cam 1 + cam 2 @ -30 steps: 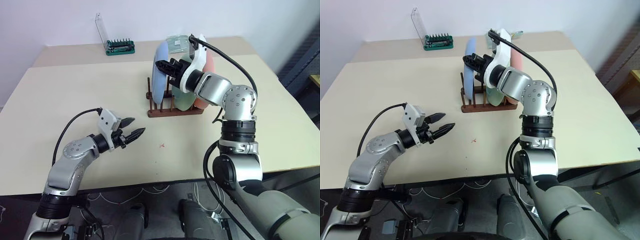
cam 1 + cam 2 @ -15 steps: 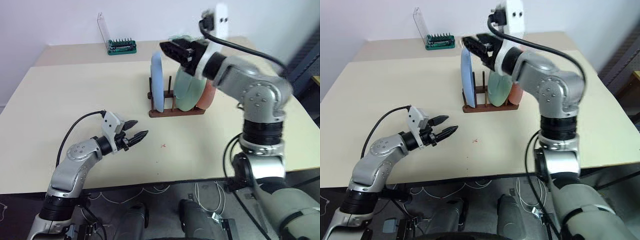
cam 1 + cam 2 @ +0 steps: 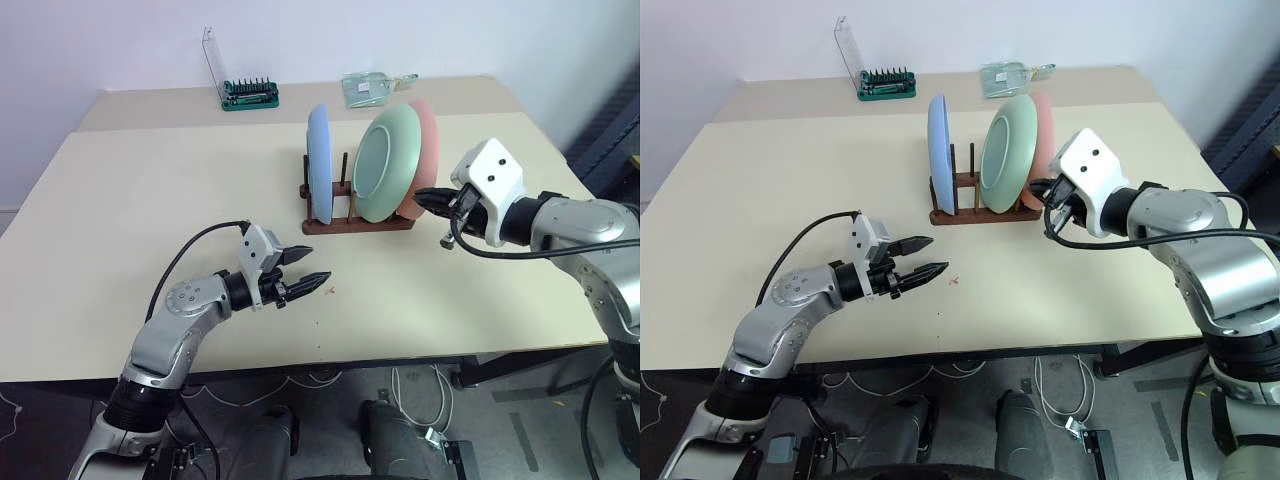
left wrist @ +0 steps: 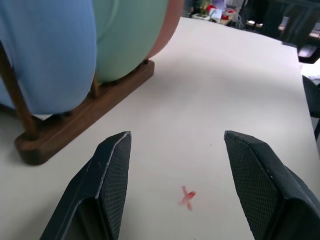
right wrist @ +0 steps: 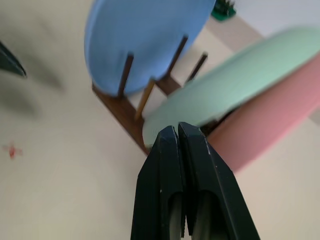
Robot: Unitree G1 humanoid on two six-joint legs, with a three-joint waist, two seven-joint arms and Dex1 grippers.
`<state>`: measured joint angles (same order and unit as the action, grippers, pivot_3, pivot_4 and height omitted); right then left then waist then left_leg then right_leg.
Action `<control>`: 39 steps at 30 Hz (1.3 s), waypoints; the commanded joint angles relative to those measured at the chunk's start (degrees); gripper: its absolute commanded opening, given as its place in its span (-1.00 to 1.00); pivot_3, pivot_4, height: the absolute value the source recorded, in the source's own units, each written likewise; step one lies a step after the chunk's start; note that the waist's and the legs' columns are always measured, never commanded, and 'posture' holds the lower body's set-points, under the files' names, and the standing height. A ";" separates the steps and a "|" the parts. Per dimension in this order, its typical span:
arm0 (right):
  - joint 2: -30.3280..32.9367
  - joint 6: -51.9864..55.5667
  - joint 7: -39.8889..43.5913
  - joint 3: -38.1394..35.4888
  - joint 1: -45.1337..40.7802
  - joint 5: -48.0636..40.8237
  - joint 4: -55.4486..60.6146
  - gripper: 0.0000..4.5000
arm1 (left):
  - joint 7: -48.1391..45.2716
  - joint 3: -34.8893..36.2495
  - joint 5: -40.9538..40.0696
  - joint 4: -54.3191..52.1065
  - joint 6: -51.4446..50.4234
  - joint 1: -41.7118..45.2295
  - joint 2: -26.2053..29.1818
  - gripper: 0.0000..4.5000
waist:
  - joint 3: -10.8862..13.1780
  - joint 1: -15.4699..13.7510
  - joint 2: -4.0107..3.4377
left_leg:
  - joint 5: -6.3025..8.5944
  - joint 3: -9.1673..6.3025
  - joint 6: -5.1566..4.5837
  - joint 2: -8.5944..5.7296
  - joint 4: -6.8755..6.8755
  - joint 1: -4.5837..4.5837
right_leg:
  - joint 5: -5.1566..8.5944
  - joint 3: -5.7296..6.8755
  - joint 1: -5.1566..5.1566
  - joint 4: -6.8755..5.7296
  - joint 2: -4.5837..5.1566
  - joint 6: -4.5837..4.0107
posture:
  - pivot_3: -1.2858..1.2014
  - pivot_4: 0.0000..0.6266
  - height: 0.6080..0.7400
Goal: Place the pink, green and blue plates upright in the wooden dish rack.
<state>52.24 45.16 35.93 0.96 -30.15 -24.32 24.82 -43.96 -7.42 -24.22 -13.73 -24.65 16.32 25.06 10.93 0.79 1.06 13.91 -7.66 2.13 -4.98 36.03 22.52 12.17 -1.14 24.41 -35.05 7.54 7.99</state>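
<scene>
No readable text, label, brand or number appears anywhere. The one sign is a small red cross-shaped mark (image 4: 187,198) drawn on the pale beige tabletop (image 3: 150,200). It looks like an X, though it is somewhat smudged.

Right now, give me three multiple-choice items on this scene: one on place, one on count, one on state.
1. Which plate stands at the rack's left end, seen from the head camera?
A. pink
B. green
C. blue

2. How many plates stand in the rack?
A. one
B. two
C. three

3. How are the right end effector's fingers?
A. pressed shut, empty
B. spread wide
C. shut on a plate

Answers:
1 C: the blue plate is leftmost in the rack, then the green plate, then the pink plate.
2 C: all three stand upright between the pegs.
3 A: the right end effector shows its fingers together with nothing between, just short of the plates.
</scene>
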 commanded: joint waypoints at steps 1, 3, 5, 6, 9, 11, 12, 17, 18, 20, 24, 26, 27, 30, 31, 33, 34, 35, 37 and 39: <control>0.12 -1.61 -0.54 0.79 -0.30 3.68 0.11 -0.98 | -0.69 0.07 0.46 -0.04 0.99 0.98 -0.10 0.35 | 0.00 -0.16 0.00 | 0.00 0.00 0.00 -0.01 0.01 0.01 | 0.00 0.00 0.00 0.00 0.01 0.00 | 0.03 -0.52 1.00; -0.82 -2.25 -0.88 2.05 -1.00 5.66 -1.92 -0.98 | -0.73 0.07 0.50 0.08 1.06 1.05 -0.15 0.35 | 0.00 -0.22 0.00 | 0.00 -0.01 0.00 -0.02 0.04 0.02 | 0.00 0.00 0.00 0.00 0.02 0.00 | 0.03 -0.52 1.00; -2.33 -3.10 -1.01 2.97 -2.23 6.94 -4.11 -0.98 | -0.66 0.04 0.51 -0.13 1.02 0.87 -0.27 0.35 | 0.00 -0.22 0.01 | 0.00 -0.02 0.00 -0.02 0.04 0.02 | 0.00 0.01 -0.01 0.01 0.02 0.00 | 0.03 -0.52 1.00; -3.18 -3.79 -1.03 3.54 -2.96 7.73 -5.27 -0.98 | -0.60 0.04 0.54 -0.25 1.01 0.77 -0.35 0.35 | 0.00 -0.15 0.00 | 0.00 -0.02 0.00 -0.03 0.04 0.02 | 0.00 0.01 -0.01 0.01 0.02 0.00 | 0.03 -0.52 1.00; -5.54 -5.52 -0.79 5.16 -5.04 9.80 -8.11 -0.98 | -0.38 0.23 0.65 -0.58 0.95 0.47 -0.49 0.35 | 0.01 -0.08 0.00 | 0.00 -0.03 0.00 -0.02 0.02 0.01 | 0.00 0.01 -0.01 0.00 0.00 0.00 | 0.03 -0.52 1.00; -6.62 -6.51 -0.12 5.90 -6.07 10.70 -9.03 -0.98 | -0.06 0.40 0.72 -0.95 0.86 0.18 -0.50 0.35 | 0.01 -0.15 0.00 | 0.00 -0.05 0.00 -0.03 0.01 0.01 | 0.00 0.01 -0.01 0.00 0.00 0.00 | 0.03 -0.52 1.00; -7.29 -6.97 0.34 6.23 -6.73 10.88 -9.14 -0.98 | 0.14 0.59 0.67 -1.24 0.76 -0.13 -0.43 0.35 | 0.00 -0.16 0.00 | 0.00 -0.05 0.00 -0.03 0.03 0.01 | 0.00 0.01 -0.01 0.00 0.01 0.00 | 0.03 -0.52 1.00; -8.85 -7.58 2.91 6.25 -7.93 10.35 -6.96 -0.98 | 0.85 1.14 0.34 -2.47 0.39 -1.38 -0.11 0.35 | 0.00 -0.16 0.00 | 0.00 -0.08 0.00 -0.04 0.02 0.01 | 0.00 0.02 -0.01 0.00 0.01 0.00 | 0.03 -0.52 1.00; -8.81 -7.76 3.35 6.15 -7.81 10.41 -6.63 -0.98 | 0.99 1.12 0.33 -2.59 0.31 -1.45 -0.16 0.35 | 0.01 -0.16 0.00 | 0.00 -0.08 0.00 -0.04 0.02 0.01 | 0.00 0.02 -0.01 0.00 0.01 0.00 | 0.03 -0.52 1.00; -8.83 -8.08 3.79 6.00 -7.52 10.73 -6.23 -0.98 | 1.20 1.09 0.30 -2.73 0.21 -1.53 -0.26 0.35 | 0.01 -0.16 0.00 | 0.00 -0.08 0.00 -0.05 0.03 0.02 | 0.00 0.01 -0.02 0.00 0.01 0.00 | 0.03 -0.52 1.00; -7.81 -7.65 3.95 5.29 -6.32 11.74 -6.09 -0.98 | 1.18 0.86 0.51 -2.30 0.69 -1.73 -0.41 0.35 | 0.00 -0.14 0.00 | 0.00 -0.08 0.00 -0.05 0.02 0.01 | 0.00 0.02 -0.02 0.00 0.01 0.00 | 0.03 -0.52 1.00; -5.90 -7.28 4.76 2.84 -3.86 11.23 -5.40 -0.98 | 1.51 1.31 0.89 -1.49 1.63 -1.77 -0.53 0.35 | 0.00 -0.20 0.00 | 0.00 -0.08 0.00 -0.05 0.01 0.01 | 0.00 0.02 -0.02 0.00 0.01 0.00 | 0.03 -0.52 1.00; -4.90 -7.29 5.33 1.40 -2.09 10.79 -4.80 -0.98 | 1.63 1.88 0.97 -0.87 1.93 -1.87 -0.35 0.35 | 0.00 -0.39 0.00 | 0.00 -0.08 0.00 -0.05 0.01 0.02 | 0.00 0.02 -0.02 0.00 0.01 0.00 | 0.03 -0.52 1.00; -2.33 -8.65 8.58 -4.20 6.06 8.14 -2.23 -0.98 | 2.45 3.91 2.37 1.96 3.36 -2.08 0.87 0.35 | 0.00 -0.96 0.00 | 0.00 -0.09 0.00 -0.08 0.04 0.03 | 0.00 0.02 -0.05 0.02 0.04 0.00 | 0.03 -0.52 1.00; -2.44 -9.28 9.97 -7.24 9.77 6.13 -1.27 -0.98 | 2.72 5.36 2.55 3.56 3.91 -2.28 1.54 0.35 | 0.00 -1.17 0.01 | 0.01 -0.08 -0.01 -0.08 0.03 0.03 | 0.00 0.02 -0.05 0.02 0.04 0.00 | 0.03 -0.52 1.00; -4.66 -9.22 10.45 -13.78 15.62 2.12 -1.43 -0.98 | 2.86 8.16 3.07 6.55 5.28 -3.23 3.30 0.35 | 0.00 -1.14 0.00 | 0.02 -0.07 -0.03 -0.06 0.02 -0.01 | 0.00 0.02 -0.06 0.01 0.02 0.00 | 0.03 -0.52 1.00; -5.33 -10.18 9.66 -15.71 17.64 2.30 -2.91 -0.98 | 2.76 9.36 3.26 7.68 5.94 -3.88 4.15 0.35 | 0.00 -1.04 0.00 | 0.02 -0.03 -0.04 -0.03 0.01 -0.05 | 0.00 0.01 -0.07 0.00 0.00 0.00 | 0.03 -0.52 1.00; -5.92 -11.45 8.81 -17.09 19.19 2.89 -4.80 -0.98 | 2.63 10.53 3.41 8.70 6.60 -4.59 5.02 0.35 | 0.00 -0.95 0.00 | 0.02 -0.03 -0.04 -0.03 0.02 -0.05 | 0.00 0.01 -0.07 0.00 0.00 0.00 | 0.03 -0.52 1.00; -6.61 -15.02 8.42 -18.35 21.48 4.16 -8.54 -0.98 | 2.35 12.62 3.78 10.11 7.88 -6.14 6.81 0.35 | 0.00 -0.92 -0.01 | 0.02 0.02 -0.04 -0.02 0.04 -0.07 | 0.00 -0.03 -0.08 0.00 0.00 0.00 | 0.03 -0.52 1.00; -7.49 -17.69 8.47 -18.67 22.09 4.24 -11.71 -0.98 | 2.25 14.62 3.78 10.92 8.63 -7.33 8.24 0.35 | 0.00 -0.96 -0.01 | 0.02 0.02 -0.04 -0.03 0.06 -0.07 | 0.00 -0.03 -0.09 0.00 0.01 -0.01 | 0.03 -0.52 1.00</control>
<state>45.49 30.51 44.66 -16.02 -7.83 -20.25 14.03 -41.33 4.75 -20.53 -2.23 -17.84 9.02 32.49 10.93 -0.17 1.05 13.93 -7.64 2.10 -5.00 36.08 22.44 12.17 -1.17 24.32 -35.05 7.55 7.99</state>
